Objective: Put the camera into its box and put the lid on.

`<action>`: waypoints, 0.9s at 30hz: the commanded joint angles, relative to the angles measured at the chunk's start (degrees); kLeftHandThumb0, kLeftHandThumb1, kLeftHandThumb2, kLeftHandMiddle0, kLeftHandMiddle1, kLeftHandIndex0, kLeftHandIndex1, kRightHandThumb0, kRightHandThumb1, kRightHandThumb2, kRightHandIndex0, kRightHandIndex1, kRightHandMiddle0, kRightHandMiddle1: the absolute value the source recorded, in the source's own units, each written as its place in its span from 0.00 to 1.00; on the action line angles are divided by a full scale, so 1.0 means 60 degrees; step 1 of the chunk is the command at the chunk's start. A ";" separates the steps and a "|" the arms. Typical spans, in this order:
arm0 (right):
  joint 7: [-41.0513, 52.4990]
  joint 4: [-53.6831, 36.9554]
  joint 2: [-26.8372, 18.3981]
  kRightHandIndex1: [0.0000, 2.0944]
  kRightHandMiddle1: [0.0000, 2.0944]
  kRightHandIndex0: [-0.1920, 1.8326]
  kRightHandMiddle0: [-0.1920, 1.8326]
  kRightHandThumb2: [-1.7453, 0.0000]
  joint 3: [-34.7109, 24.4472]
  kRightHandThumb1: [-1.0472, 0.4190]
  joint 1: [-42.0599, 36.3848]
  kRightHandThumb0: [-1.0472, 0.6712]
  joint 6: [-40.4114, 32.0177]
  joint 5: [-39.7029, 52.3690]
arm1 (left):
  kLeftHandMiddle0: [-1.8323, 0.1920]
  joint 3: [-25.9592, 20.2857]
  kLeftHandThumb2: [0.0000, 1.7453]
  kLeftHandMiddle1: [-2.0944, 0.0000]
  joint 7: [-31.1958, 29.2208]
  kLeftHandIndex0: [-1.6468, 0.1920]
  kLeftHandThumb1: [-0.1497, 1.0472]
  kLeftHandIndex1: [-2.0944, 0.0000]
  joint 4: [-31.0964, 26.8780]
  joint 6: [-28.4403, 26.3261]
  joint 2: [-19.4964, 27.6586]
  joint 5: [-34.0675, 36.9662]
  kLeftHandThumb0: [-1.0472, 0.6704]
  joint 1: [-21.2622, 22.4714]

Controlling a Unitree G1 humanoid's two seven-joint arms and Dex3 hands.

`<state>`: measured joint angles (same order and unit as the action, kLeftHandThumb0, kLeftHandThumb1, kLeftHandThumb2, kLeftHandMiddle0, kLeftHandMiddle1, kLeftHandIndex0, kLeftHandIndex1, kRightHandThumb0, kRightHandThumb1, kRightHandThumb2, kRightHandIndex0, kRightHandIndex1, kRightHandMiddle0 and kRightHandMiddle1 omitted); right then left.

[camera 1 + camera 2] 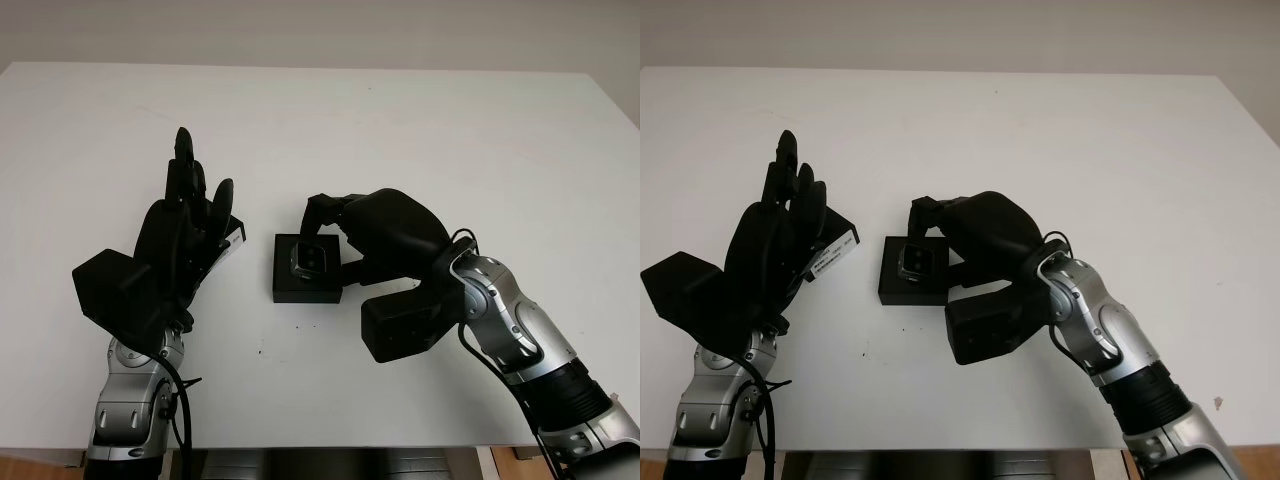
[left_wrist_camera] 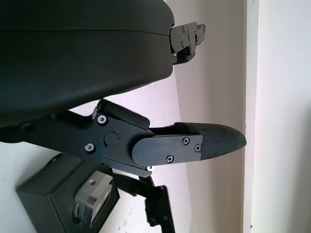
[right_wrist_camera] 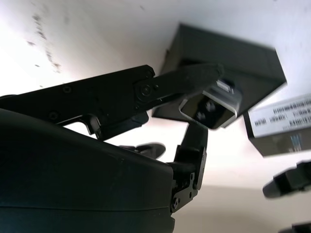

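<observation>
Nearest you, your right hand (image 1: 345,235) has its fingers (image 3: 194,80) clamped on the camera (image 1: 309,258), holding it in the open black box (image 1: 305,290), which lies directly under the fingertips. You look to be mid-placement: next, release the camera. Farther off, your left hand (image 1: 185,235) is open, raised beside the lid (image 1: 830,250), which waits behind its fingers.

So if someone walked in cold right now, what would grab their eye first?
The right hand, mid-table, pinching the small silver camera in the open square black box. Next, the raised left hand at the left, open, in front of the black lid with a white label.
</observation>
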<state>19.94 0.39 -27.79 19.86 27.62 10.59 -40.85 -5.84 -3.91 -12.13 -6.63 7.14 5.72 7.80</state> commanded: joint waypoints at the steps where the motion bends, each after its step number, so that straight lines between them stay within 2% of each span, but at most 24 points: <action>1: 0.0211 -0.0135 -0.0089 0.00 0.18 0.15 0.16 0.97 0.0013 0.04 -0.0200 0.17 -0.0024 0.0165 | 1.00 0.0031 0.27 1.00 0.0018 1.00 1.00 1.00 -0.0164 0.0050 -0.0081 0.0029 0.15 -0.0072; 5: 0.0408 -0.0235 -0.0045 0.00 0.13 0.12 0.15 0.97 -0.0189 0.04 -0.0187 0.18 -0.0282 0.0386 | 1.00 0.0031 0.26 1.00 0.0038 1.00 1.00 1.00 -0.0170 0.0082 -0.0135 0.0000 0.15 -0.0106; 19: -0.0357 -0.0109 0.0147 0.02 0.08 0.14 0.15 0.97 -0.0988 0.04 -0.0058 0.15 -0.0466 0.1126 | 1.00 0.0053 0.27 1.00 0.0031 1.00 1.00 1.00 -0.0151 0.0075 -0.0137 -0.0081 0.15 -0.0130; 24: 0.0040 -0.0484 0.0320 0.02 0.06 0.13 0.13 0.96 -0.1409 0.02 -0.0124 0.15 -0.1039 0.2098 | 1.00 0.0058 0.27 1.00 0.0023 1.00 1.00 1.00 -0.0187 0.0077 -0.0131 -0.0113 0.15 -0.0152; 27: 0.0242 -0.0664 0.0227 0.01 0.04 0.11 0.10 0.86 -0.1490 0.00 -0.0283 0.14 -0.0885 0.2559 | 1.00 0.0061 0.27 1.00 0.0031 1.00 1.00 1.00 -0.0205 0.0051 -0.0127 -0.0143 0.15 -0.0149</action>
<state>21.05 -2.22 -26.11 11.51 26.68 4.71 -26.38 -5.71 -3.83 -12.20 -6.44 6.40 5.06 7.21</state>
